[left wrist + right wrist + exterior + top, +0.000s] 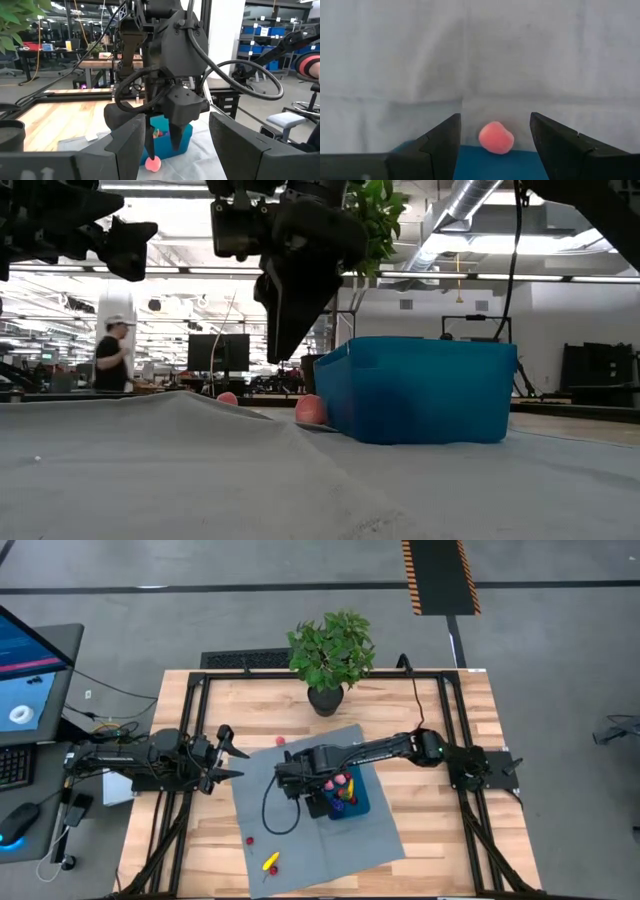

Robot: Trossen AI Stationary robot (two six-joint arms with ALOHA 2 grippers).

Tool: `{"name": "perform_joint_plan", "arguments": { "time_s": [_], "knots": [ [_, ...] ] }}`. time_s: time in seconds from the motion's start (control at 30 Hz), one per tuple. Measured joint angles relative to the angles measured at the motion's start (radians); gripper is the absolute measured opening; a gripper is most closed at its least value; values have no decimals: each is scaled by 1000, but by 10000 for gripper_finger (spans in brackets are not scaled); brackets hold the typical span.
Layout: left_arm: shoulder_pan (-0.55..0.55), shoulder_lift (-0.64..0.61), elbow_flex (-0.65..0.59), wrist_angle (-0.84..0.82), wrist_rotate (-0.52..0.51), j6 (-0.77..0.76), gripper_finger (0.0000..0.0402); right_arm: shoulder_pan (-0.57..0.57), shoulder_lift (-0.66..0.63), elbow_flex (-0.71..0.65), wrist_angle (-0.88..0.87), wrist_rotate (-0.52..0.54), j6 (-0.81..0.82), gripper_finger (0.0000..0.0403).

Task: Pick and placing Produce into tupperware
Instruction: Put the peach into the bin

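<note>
My right gripper (316,802) hangs open over the grey-blue mat, fingers pointing down, at the left wall of the blue tupperware (352,798). A small pink fruit (496,137) lies on the mat against that wall, between and below the two fingers, with a gap on each side. The low view shows the fingers (285,330) stopping above the pink fruit (311,409). Several small pieces lie inside the tupperware. A red piece (281,740), a tiny red one (250,838) and a yellow one (270,862) rest on or near the mat. My left gripper (235,753) waits open at the mat's left edge.
A leafy potted plant (330,655) stands at the table's far edge, behind the mat. A black cable (268,810) loops over the mat to the left of my right gripper. The wooden table (440,840) shows bare to the right of the mat. A person (110,355) stands in the room beyond.
</note>
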Motion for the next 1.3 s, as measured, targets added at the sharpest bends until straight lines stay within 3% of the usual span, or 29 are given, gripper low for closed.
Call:
{"name": "perform_joint_plan", "arguments": {
  "time_s": [0.4, 0.57, 0.83, 1.3],
  "knots": [
    [-5, 0, 0, -5, 0, -6, 210, -4, -1, -1, 4, -9, 6, 260],
    [-11, 0, 0, -4, 0, -5, 210, -9, 20, 2, 71, -76, 14, 260],
    [-11, 0, 0, -4, 0, -9, 210, -20, 53, -3, 1, -22, 4, 260],
    [-11, 0, 0, -5, 0, -13, 210, -46, 62, -2, -76, -57, 53, 260]
  ]
}}
